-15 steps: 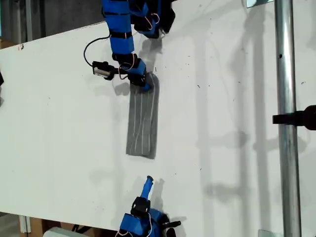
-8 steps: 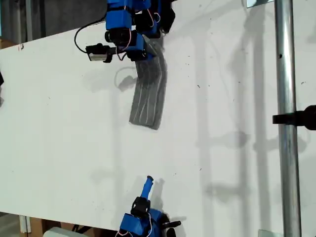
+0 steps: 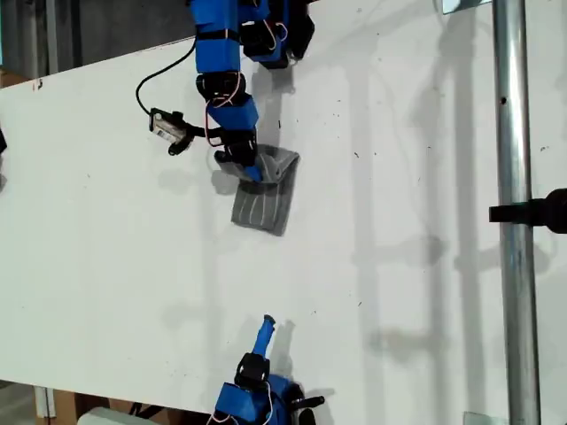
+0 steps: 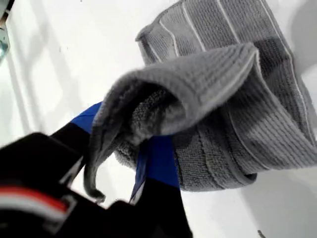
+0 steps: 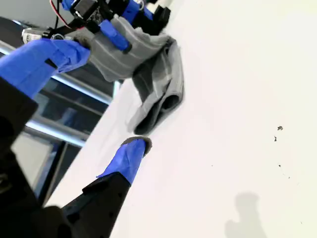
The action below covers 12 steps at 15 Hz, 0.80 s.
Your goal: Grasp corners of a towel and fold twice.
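Note:
The grey striped towel (image 3: 267, 202) lies as a narrow folded strip on the white table (image 3: 106, 221), its far end doubled back over the rest. My first gripper (image 3: 252, 173) is shut on that lifted end, low over the cloth. In the first wrist view the towel (image 4: 237, 99) drapes over the blue fingers (image 4: 157, 166), and the pinched corners are hidden in the fold. My second gripper (image 3: 266, 329) rests at the table's edge at the exterior view's bottom, well apart from the towel (image 5: 158, 94). My second gripper (image 5: 111, 99) stands open, with nothing between its fingers (image 5: 126, 158).
A metal pole (image 3: 514, 212) runs down the exterior view's right side with a black clamp (image 3: 540, 211) on it. The first arm's base (image 3: 266, 31) stands at the table's far edge, and a small camera (image 3: 168, 124) on a cable hangs off that arm.
My first gripper lifted the towel's far end, then carried it toward the exterior view's bottom, doubling the long strip over itself. The second arm has not moved.

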Tool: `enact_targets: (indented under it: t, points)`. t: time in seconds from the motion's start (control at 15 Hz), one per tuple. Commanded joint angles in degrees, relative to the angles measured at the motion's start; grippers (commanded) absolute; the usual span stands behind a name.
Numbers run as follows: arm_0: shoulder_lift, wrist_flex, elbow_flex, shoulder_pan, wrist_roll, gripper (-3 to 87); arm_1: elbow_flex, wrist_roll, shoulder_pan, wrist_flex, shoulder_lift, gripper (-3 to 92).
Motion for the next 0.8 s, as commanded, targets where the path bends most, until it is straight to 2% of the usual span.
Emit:
enact_targets:
  t: [0.0, 0.07, 0.13, 0.27, 0.4, 0.47, 0.6, 0.73]
  points:
    - [0.4, -0.9, -0.8, 0.6, -0.6, 32.6, -1.0, -1.9, 0.7, -4.5, 0.4, 24.0]
    - [0.4, -1.0, -0.7, 0.6, -0.7, 32.6, 0.0, -4.9, 0.6, -8.8, 3.0, 30.8]
    - [0.4, -1.1, -0.6, 0.5, -0.7, 32.5, 1.2, -7.4, 0.4, -13.3, 6.3, 32.6]
    - [0.4, -1.8, -0.4, 0.4, -0.5, 32.2, 1.3, -9.7, 1.3, -14.8, 11.6, 29.6]
    - [0.4, -2.4, 0.4, 0.3, -0.4, 31.4, 4.8, -9.5, 2.8, -11.4, 20.4, 24.5]
    - [0.4, -2.9, 1.2, 0.3, -0.4, 30.5, 7.9, -8.8, 3.7, -6.6, 26.9, 18.3]
    - [0.4, -6.8, 4.1, 0.4, 0.7, 28.1, 10.7, -6.0, 4.0, 12.2, 39.3, 10.0]
    - [0.4, -9.0, 7.5, 0.2, 0.8, 25.2, 14.6, -2.1, 1.8, 25.8, 51.9, 0.6]
